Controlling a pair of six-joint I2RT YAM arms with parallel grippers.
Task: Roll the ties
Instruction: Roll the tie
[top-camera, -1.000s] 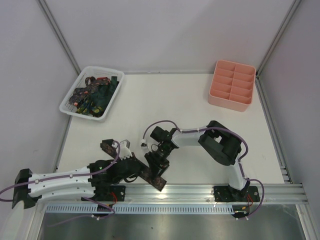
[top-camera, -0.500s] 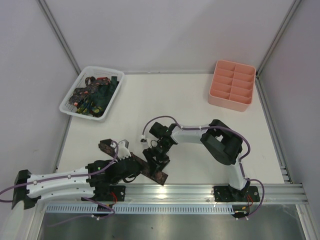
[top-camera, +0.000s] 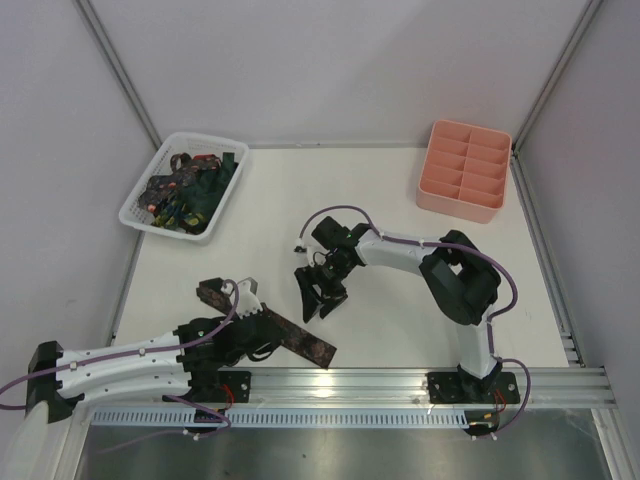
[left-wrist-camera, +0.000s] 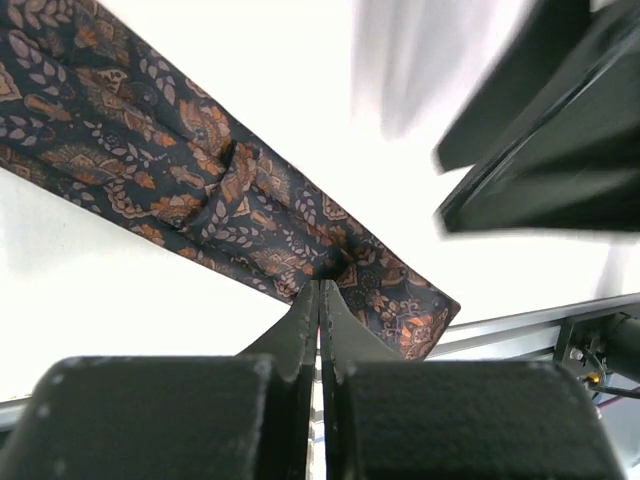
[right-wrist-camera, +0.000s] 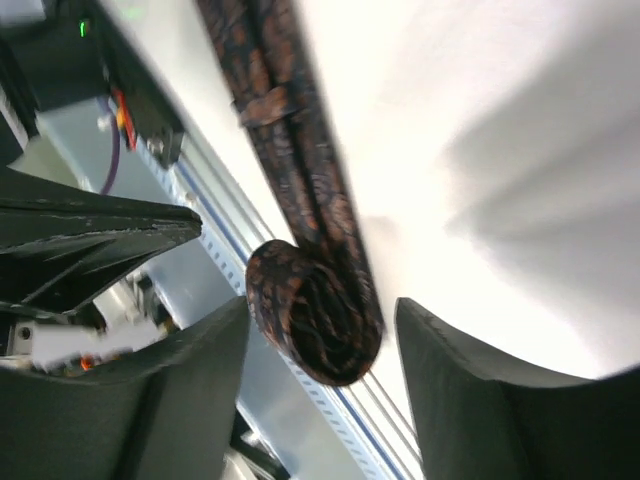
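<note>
A brown patterned tie (top-camera: 290, 338) lies slantwise on the white table near the front rail. Its near end is wound into a small roll (right-wrist-camera: 315, 310). My left gripper (top-camera: 268, 325) is shut, its fingertips (left-wrist-camera: 310, 300) empty just above the tie (left-wrist-camera: 200, 160). My right gripper (top-camera: 320, 300) hangs open just behind the tie, off the fabric. In the right wrist view the roll shows between the spread fingers (right-wrist-camera: 450, 380), touching neither. Several more dark ties (top-camera: 185, 190) are heaped at the back left.
The heaped ties fill a white lattice basket (top-camera: 137, 212) at the back left. A pink compartment tray (top-camera: 455, 205) stands at the back right. An aluminium rail (top-camera: 400, 380) runs along the table's front edge, right by the roll.
My right gripper has opened, let go of the tie's rolled end and drawn back from the rail. The tie now lies flatter; the left gripper stays shut above it.
</note>
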